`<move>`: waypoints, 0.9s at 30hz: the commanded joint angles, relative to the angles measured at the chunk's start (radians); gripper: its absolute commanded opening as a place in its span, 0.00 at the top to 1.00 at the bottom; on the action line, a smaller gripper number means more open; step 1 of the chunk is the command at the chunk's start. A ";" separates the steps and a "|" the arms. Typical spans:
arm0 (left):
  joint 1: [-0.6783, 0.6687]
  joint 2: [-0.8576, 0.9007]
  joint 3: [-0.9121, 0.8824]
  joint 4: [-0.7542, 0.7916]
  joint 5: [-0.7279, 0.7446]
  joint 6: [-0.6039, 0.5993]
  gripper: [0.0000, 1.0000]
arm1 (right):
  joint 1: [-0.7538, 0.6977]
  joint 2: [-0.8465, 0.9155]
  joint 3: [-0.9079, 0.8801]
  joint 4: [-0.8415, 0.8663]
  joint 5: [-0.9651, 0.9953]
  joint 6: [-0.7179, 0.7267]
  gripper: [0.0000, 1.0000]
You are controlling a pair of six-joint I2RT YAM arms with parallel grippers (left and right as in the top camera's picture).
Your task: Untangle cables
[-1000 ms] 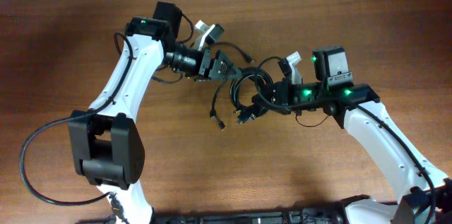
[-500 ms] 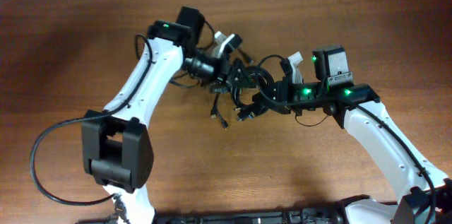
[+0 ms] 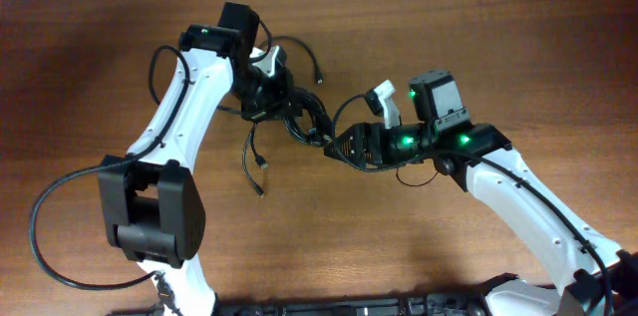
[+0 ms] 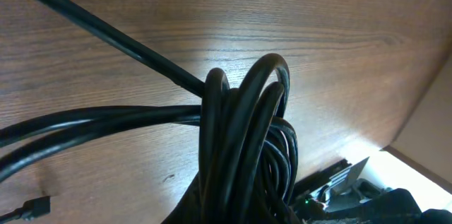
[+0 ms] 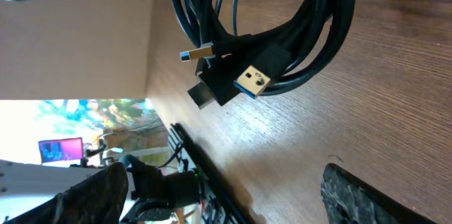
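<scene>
The cables (image 3: 302, 125) are thin black cords bunched in a knot between the two arms, with loose ends trailing to the lower left (image 3: 257, 171) and upper right (image 3: 314, 72). My left gripper (image 3: 282, 110) is shut on the knot. In the left wrist view the looped cables (image 4: 240, 132) fill the jaws. My right gripper (image 3: 341, 145) sits just right of the bundle, open and holding nothing. In the right wrist view its fingers (image 5: 357, 196) stand wide apart, and the cables hang above with a gold-faced USB plug (image 5: 253, 80).
The table (image 3: 419, 246) is dark brown wood with a pale wall edge along the back. The arms' own thicker black cables loop at the left (image 3: 45, 246). The right arm's body (image 4: 353, 189) shows beyond the bundle in the left wrist view.
My left gripper moved onto the knot, shut on it and drew it left. My right gripper let go of the cables and opened, shifting left after them.
</scene>
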 commanded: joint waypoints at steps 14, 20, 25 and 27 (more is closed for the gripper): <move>0.016 -0.004 0.005 -0.092 0.411 0.965 1.00 | 0.440 -0.349 0.010 -0.204 0.964 -0.462 0.03; 0.015 -0.004 0.005 -0.206 0.532 0.956 1.00 | 0.636 -0.192 0.010 -0.092 1.265 -0.515 0.02; 0.015 -0.004 0.005 -0.224 0.538 0.956 1.00 | 0.657 -0.172 0.011 0.050 1.307 -0.545 0.31; 0.012 -0.004 0.005 -0.247 0.538 0.956 1.00 | 0.656 -0.168 0.011 0.054 1.315 -0.559 0.39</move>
